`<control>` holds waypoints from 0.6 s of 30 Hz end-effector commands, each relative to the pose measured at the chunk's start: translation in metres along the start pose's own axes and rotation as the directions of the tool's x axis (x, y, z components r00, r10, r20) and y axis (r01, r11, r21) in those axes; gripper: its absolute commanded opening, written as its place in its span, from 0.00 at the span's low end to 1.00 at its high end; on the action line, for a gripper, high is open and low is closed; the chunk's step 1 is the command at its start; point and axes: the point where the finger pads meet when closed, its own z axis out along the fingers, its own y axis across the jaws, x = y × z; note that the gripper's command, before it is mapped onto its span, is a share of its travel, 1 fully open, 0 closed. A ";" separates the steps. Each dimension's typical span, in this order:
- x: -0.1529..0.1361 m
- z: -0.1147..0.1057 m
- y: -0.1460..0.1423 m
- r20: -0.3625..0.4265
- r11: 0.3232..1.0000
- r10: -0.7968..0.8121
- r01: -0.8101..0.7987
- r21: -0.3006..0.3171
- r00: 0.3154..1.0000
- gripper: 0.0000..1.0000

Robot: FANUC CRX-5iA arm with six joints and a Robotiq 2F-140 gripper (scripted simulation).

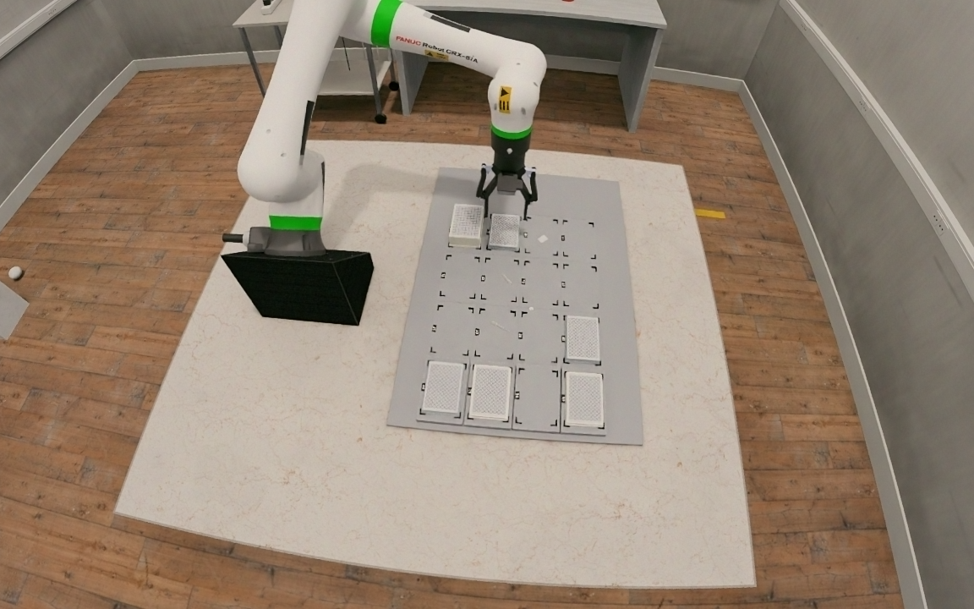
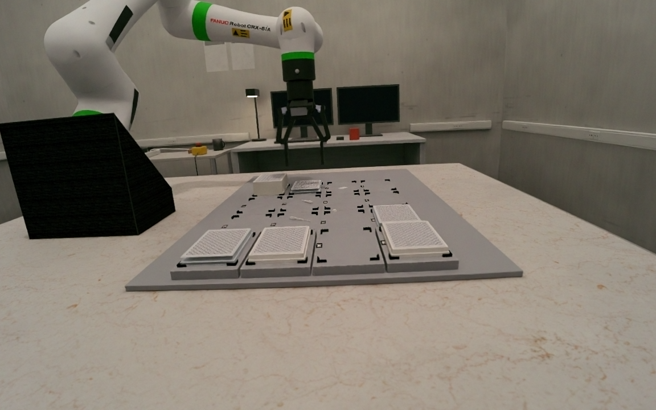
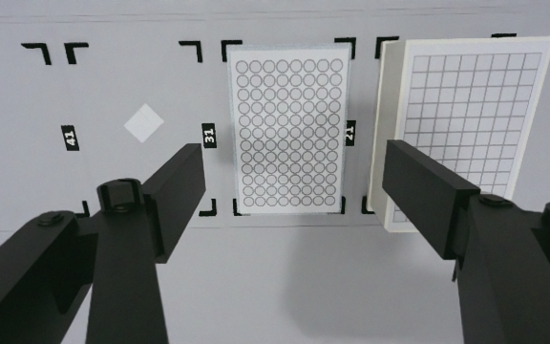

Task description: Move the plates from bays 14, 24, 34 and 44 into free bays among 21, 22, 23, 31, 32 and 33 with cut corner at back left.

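Note:
My gripper (image 1: pixel 506 217) (image 2: pixel 303 162) (image 3: pixel 293 165) is open and empty, above bay 21. Below it a white sealed plate (image 1: pixel 504 234) (image 2: pixel 306 185) (image 3: pixel 289 115) lies flat inside bay 21's corner pieces; its cut corner is too small to tell. Plates lie on raised floors in bay 14 (image 1: pixel 443 387) (image 2: pixel 218 244), bay 24 (image 1: pixel 490 392) (image 2: pixel 280 241) and bay 44 (image 1: pixel 583 398) (image 2: pixel 414 236). Another plate (image 1: pixel 582 338) (image 2: pixel 395 213) lies in bay 43. The bay 34 floor (image 1: pixel 537 397) (image 2: pixel 348 249) is bare. Bays 22, 23, 31, 32 and 33 hold no plate.
The taller deep-well block (image 1: pixel 466 224) (image 2: pixel 270 184) (image 3: pixel 471 105) stands in bay 11, close beside the right finger in the wrist view. A flat white diamond (image 1: pixel 543 238) (image 3: pixel 144 122) lies in bay 31. Thin pale slivers lie in bay 22 (image 1: pixel 506 277) and bay 23 (image 1: pixel 499 326).

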 end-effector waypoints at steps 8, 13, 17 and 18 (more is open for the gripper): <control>0.022 -0.001 -0.010 -0.001 1.000 -0.001 0.001 0.002 1.000 0.70; 0.041 -0.001 -0.018 -0.001 1.000 -0.001 0.001 0.002 1.000 0.70; 0.048 -0.001 -0.021 -0.001 1.000 -0.001 0.001 0.002 1.000 0.70; 0.052 -0.001 -0.023 -0.001 1.000 -0.001 0.001 0.002 1.000 0.70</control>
